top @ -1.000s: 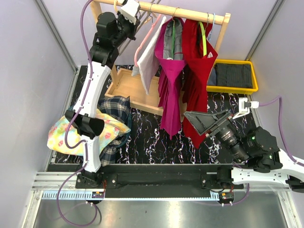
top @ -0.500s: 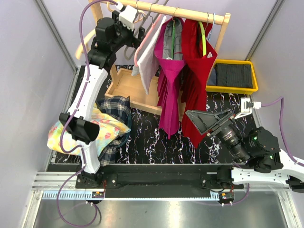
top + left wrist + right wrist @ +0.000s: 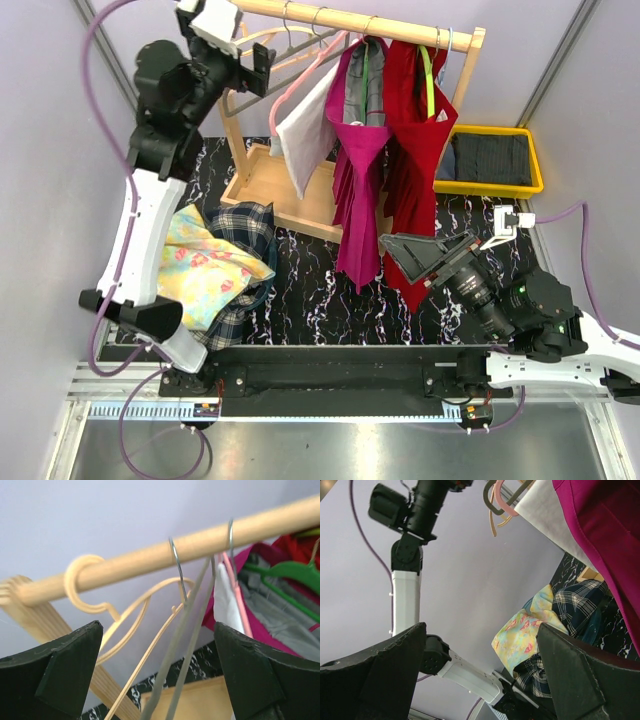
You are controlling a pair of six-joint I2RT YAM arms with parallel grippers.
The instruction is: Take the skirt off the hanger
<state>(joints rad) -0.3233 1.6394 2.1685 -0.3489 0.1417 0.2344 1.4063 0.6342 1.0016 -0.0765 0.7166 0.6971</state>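
Note:
A magenta pleated skirt (image 3: 360,200) hangs on a green hanger (image 3: 295,572) from the wooden rod (image 3: 400,28), between a white garment (image 3: 300,130) on a pink hanger (image 3: 300,82) and a red dress (image 3: 415,150). My left gripper (image 3: 258,65) is up at the rod's left end and open. Empty cream (image 3: 125,615) and grey (image 3: 185,645) hangers dangle from the rod (image 3: 150,562) in front of the left gripper (image 3: 157,630), touching neither finger. My right gripper (image 3: 432,250) stands open and empty in front of the red dress's lower part; the right gripper (image 3: 481,626) has the skirt (image 3: 605,525) at its upper right.
A floral cloth (image 3: 205,270) and a plaid garment (image 3: 245,225) lie heaped on the table at the left, under the left arm. A yellow bin (image 3: 495,188) with dark cloth stands at the back right. The rack's wooden base (image 3: 262,185) sits below the clothes.
My left gripper went from shut to open and swung left and back from the white garment's hanger; empty hangers now show at the rod's left end. The right arm barely moved.

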